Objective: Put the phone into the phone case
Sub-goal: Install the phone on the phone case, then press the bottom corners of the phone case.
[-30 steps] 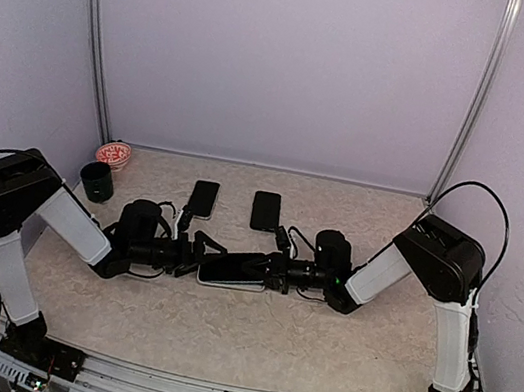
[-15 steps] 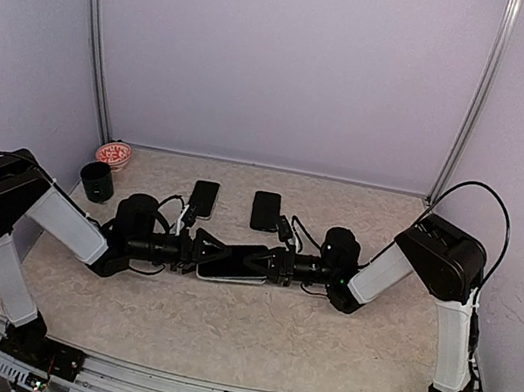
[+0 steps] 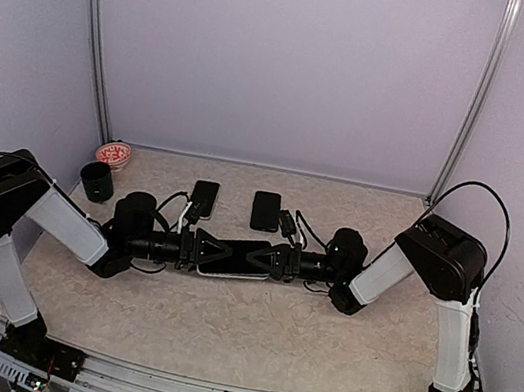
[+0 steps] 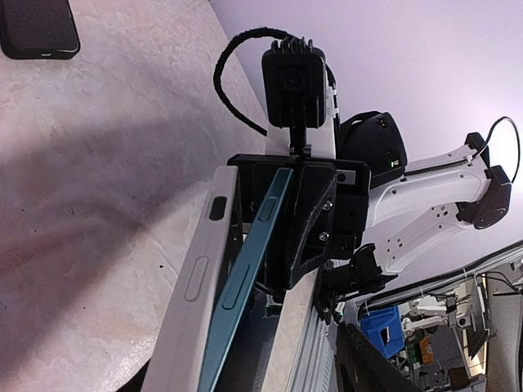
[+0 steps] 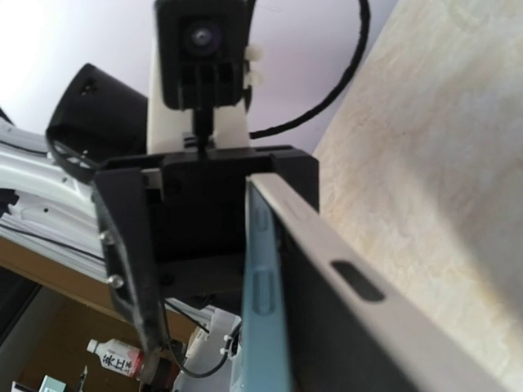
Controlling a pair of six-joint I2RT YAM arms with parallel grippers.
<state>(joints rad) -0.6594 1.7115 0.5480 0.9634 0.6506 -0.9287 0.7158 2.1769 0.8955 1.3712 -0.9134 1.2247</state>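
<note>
Held: 1 teal-edged phone [image 3: 237, 253] and 1 grey case [image 4: 194, 282] lying flat along it, over the middle of the table [image 3: 247, 336]. Arms: 2. The left gripper [image 3: 212, 249] is about half open and closing, the right gripper [image 3: 270, 256] narrow and clamped, at opposite ends of the phone. Behind: 2 dark slabs [image 3: 204, 196] [image 3: 266, 210], 1 black cup [image 3: 97, 182], 1 red-patterned bowl [image 3: 113, 154].

Up top the phone [image 3: 240, 250] and phone case [image 3: 224, 274] are mostly buried under the left gripper [image 3: 220, 251] and right gripper [image 3: 260, 256], and the left wrist view's upper-left dark slab [image 4: 37, 28] is cropped.
</note>
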